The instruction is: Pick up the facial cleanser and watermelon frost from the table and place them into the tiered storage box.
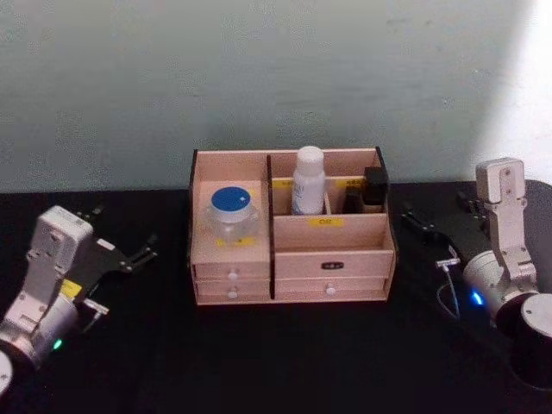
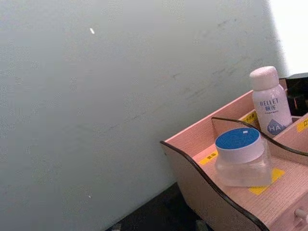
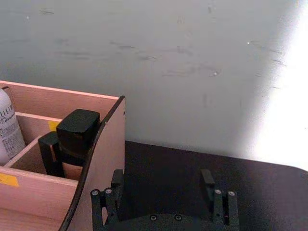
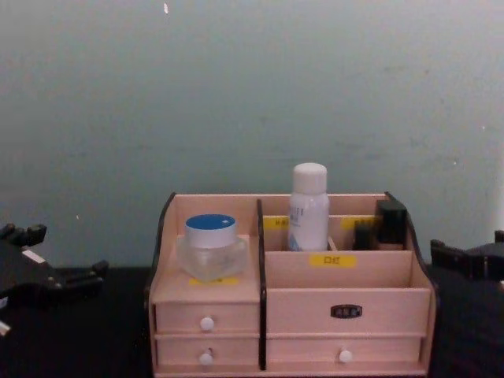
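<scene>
The tiered storage box (image 1: 332, 235) stands at the middle of the black table. The facial cleanser (image 1: 308, 180), a white bottle, stands upright in a rear middle compartment (image 4: 308, 206) (image 2: 270, 99). The watermelon frost (image 1: 233, 212), a clear jar with a blue lid, sits on the box's left tier (image 4: 210, 246) (image 2: 242, 157). My left gripper (image 1: 121, 235) hovers open and empty above the table left of the box. Right of the box my right gripper (image 1: 440, 216) is open, with nothing between its fingers (image 3: 208, 179).
Dark small containers (image 1: 373, 186) (image 3: 77, 130) fill the box's rear right compartment. Two rows of white-knobbed drawers (image 4: 206, 324) face me. A pale wall rises close behind the table. Black tabletop lies free on both sides and in front of the box.
</scene>
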